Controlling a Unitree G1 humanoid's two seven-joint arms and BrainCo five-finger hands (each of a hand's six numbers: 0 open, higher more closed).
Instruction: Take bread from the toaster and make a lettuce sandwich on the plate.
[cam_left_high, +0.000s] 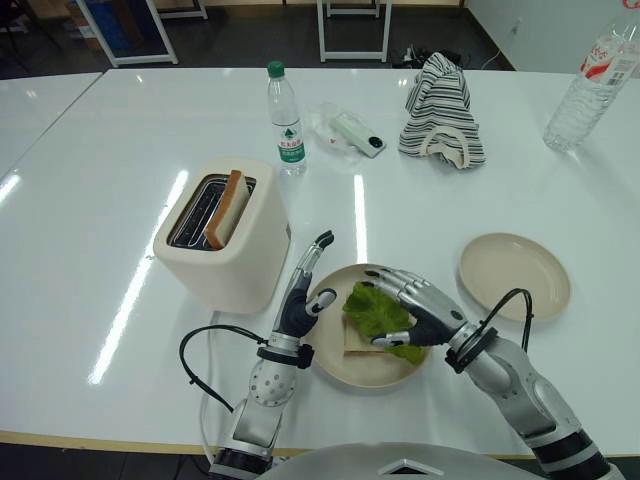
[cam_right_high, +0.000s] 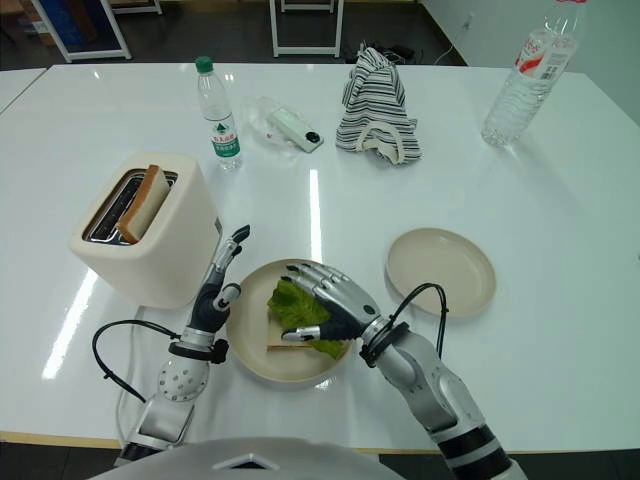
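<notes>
Left eye view – right hand (cam_left_high: 428, 312): we see it open above lettuce (cam_left_high: 374, 310) over plate (cam_left_high: 368, 374).
Left hand (cam_left_high: 300, 302): fingers straight, empty.
Toaster (cam_left_high: 238, 268): one bread slice (cam_left_high: 229, 207) inside.

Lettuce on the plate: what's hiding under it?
A bread slice, its edge peeking out on the plate. The lettuce and the right hand cover the rest of it.

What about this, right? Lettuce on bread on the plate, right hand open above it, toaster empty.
Wrong on the toaster: one bread slice stands in its slot, as the left eye view shows. The lettuce lies on the bread on the plate, right hand open above it.
</notes>
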